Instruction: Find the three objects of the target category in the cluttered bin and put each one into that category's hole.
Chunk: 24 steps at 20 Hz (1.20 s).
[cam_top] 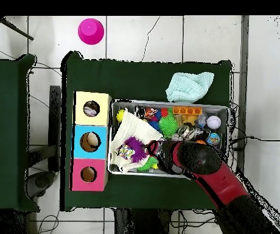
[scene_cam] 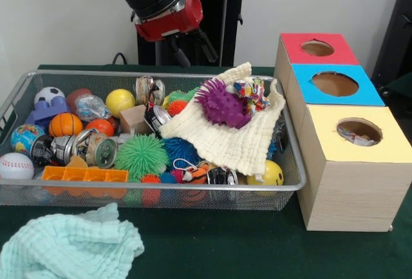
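My gripper (scene_cam: pixel 191 48) hangs open above the back rim of the wire bin (scene_cam: pixel 161 187), with nothing between its fingers. Just below and to its right, a purple spiky ball (scene_cam: pixel 222 104) and a colourful knotted toy (scene_cam: pixel 251 92) rest on a cream cloth (scene_cam: pixel 225 140). A green spiky ball (scene_cam: pixel 141 155) lies at the bin's middle, beside crushed cans (scene_cam: pixel 101 150). A basketball (scene_cam: pixel 65 124), a baseball (scene_cam: pixel 14 165) and a yellow smiley ball (scene_cam: pixel 270 174) also show. In the overhead view the arm (cam_top: pixel 197 159) covers the gripper.
Three wooden boxes stand right of the bin, with holes in a red top (scene_cam: pixel 317 48), a blue top (scene_cam: pixel 335 84) and a yellow top (scene_cam: pixel 358 131); something lies inside the yellow one. A mint cloth (scene_cam: pixel 64 243) lies on the table in front of the bin.
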{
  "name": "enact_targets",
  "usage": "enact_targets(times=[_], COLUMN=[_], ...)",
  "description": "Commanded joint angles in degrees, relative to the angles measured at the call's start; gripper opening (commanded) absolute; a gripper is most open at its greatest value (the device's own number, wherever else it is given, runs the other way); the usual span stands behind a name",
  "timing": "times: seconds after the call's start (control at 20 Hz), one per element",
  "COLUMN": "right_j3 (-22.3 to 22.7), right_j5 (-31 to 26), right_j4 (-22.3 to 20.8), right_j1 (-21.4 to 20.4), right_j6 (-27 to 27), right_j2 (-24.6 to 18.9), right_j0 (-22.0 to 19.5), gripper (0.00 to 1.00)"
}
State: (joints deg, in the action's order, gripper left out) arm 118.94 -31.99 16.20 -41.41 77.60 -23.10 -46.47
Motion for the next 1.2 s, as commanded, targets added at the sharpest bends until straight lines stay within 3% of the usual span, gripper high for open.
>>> enact_targets(times=[0.05,0.2,0.4,0.6,0.8,1.0,1.2], right_j3=[7.8,8.5,7.7,8.8,6.5,3.1,3.9], right_j5=[8.3,13.5,22.8,25.9,27.3,22.1,19.7], right_j4=[3.2,-0.3,-5.4,-7.5,-8.2,-3.9,-1.5], right_j1=[0.4,3.6,10.9,12.4,13.8,12.1,9.0], right_j6=[7.7,7.4,6.6,8.5,9.6,11.3,13.6], right_j2=[-9.2,-9.4,-9.7,-10.5,-8.7,-9.8,-11.3], right_j0=[-2.7,-3.1,-2.9,-2.7,0.3,2.5,3.0], gripper=[1.00,1.00,1.00,1.00,1.00,1.00,1.00])
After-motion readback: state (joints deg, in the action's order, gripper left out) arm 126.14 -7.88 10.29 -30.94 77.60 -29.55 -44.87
